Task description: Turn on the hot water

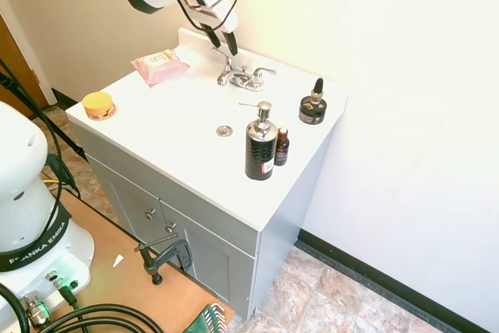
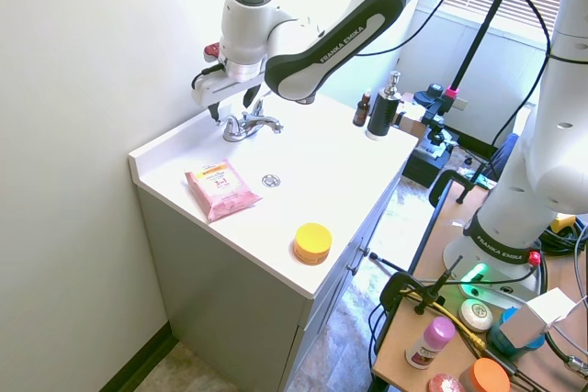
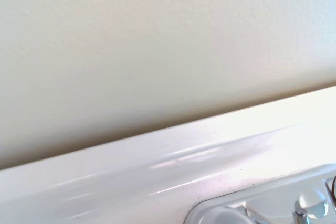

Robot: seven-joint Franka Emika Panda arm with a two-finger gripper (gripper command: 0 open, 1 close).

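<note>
A: Where is the hot water lever [image 1: 224, 58], and where do we stand against it?

B: It sits on the chrome faucet [image 1: 243, 77] at the back of the white surface [image 1: 179, 115], near the wall; it is the slim handle on the side of the spout toward the pink wipes pack [image 1: 159, 65]. Our hand [image 1: 221, 40] hangs just above it, fingers pointing down, and we see no contact yet.

A: How are the fingers set?

B: Apart by a wide gap, holding nothing.

A: How will the lever handle?

B: We judge it rigid, smooth metal, likely slippery, turning on a fixed pivot with some resistance. We would not pinch it; better to set one finger against its outer end, far from the pivot, and push it round.

A: Anything in the way?

B: The matching lever [image 1: 263, 72] lies past the spout, well clear.
</note>
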